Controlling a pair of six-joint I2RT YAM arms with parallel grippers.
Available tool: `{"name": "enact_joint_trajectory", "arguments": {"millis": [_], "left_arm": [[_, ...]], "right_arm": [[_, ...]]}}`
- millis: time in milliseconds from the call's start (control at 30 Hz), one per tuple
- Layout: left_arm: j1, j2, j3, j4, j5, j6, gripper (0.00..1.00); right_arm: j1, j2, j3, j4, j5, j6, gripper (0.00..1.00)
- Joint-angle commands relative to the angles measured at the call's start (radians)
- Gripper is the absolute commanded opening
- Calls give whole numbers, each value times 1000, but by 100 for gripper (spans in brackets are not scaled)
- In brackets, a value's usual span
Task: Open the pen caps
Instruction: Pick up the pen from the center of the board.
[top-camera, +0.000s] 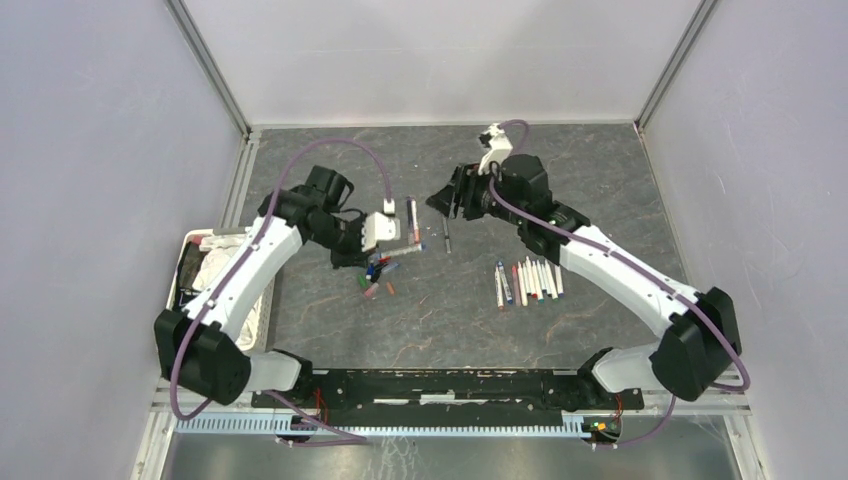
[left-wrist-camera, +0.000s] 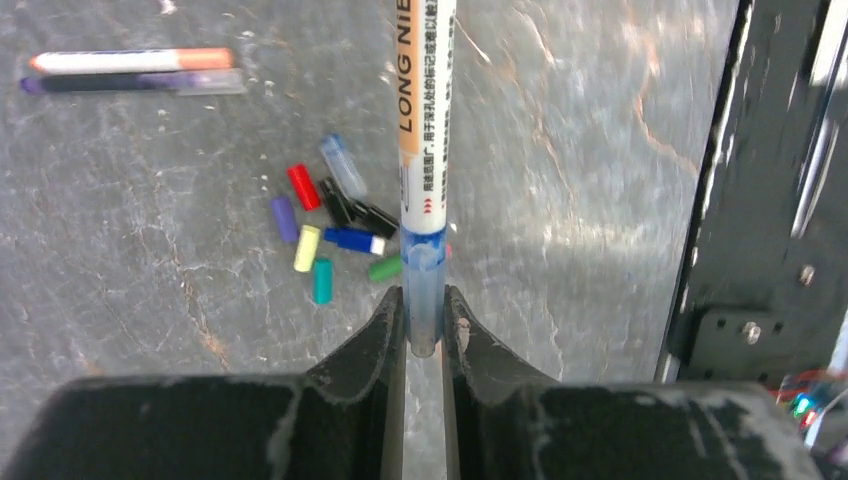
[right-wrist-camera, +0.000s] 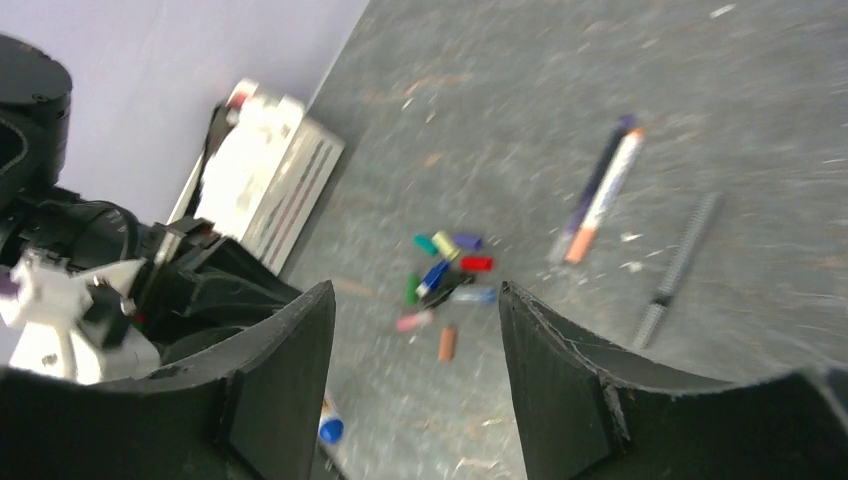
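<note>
The left end effector (left-wrist-camera: 425, 310) is clamped tight on a translucent blue plastic cap (left-wrist-camera: 423, 268) that sits on the end of a white pen with an orange band and black lettering (left-wrist-camera: 425, 120), the barrel sticking straight out from between the two black fingers above the grey marbled worktop (left-wrist-camera: 600, 200). Beneath the held pen lies a small heap of loose short plastic caps in red, purple, yellow, teal, blue, black and green (left-wrist-camera: 307, 248); the barrel hides part of the green one in the left wrist view. Further off, a white pen with an orange end (left-wrist-camera: 130, 62) and a dark purple pen (left-wrist-camera: 120, 85) lie side by side, parallel. The right end effector (right-wrist-camera: 412, 295) hangs above the worktop with its fingers wide apart and nothing between them, and its wrist camera sees the cap heap through the gap. A thin dark grey stick-like barrel (top-camera: 447, 236) lies alone near it. A row of mostly white pens (top-camera: 528, 282) lies close together by the right arm, well apart from the heap. A white tray (top-camera: 190, 240) holding crumpled white cloth stands at the left edge, partly covered by the left arm
</note>
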Motion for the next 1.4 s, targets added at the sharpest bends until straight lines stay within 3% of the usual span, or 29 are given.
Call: {"name": "enact_joint_trajectory", "arguments": {"millis": [0, 200, 567, 767, 1000, 1233, 1300, 1367], "left_arm": [[-99, -90, -63, -66, -174, 212, 10], [-182, -110, -91, -55, -235, 202, 9], [-217, -114, -99, -15, -276, 179, 8], [-219, -115, -103, -13, -274, 178, 7], [-220, -107, -89, -9, -271, 169, 7], [-220, -108, -81, -5, -256, 159, 6], [-220, -107, -78, 0, -249, 148, 6], [-221, -106, -69, 8, -241, 127, 13]], "right_arm": [[1, 110, 55, -66, -416, -36, 67], [27, 195, 34, 46, -603, 44, 68], [150, 319, 12, 85, -686, 57, 65], [160, 340, 14, 103, -695, 66, 48], [181, 372, 33, 100, -721, 48, 41], [181, 377, 34, 89, -719, 31, 3], [170, 372, 31, 83, -715, 23, 0], [154, 360, 21, 85, -712, 16, 0]]}}
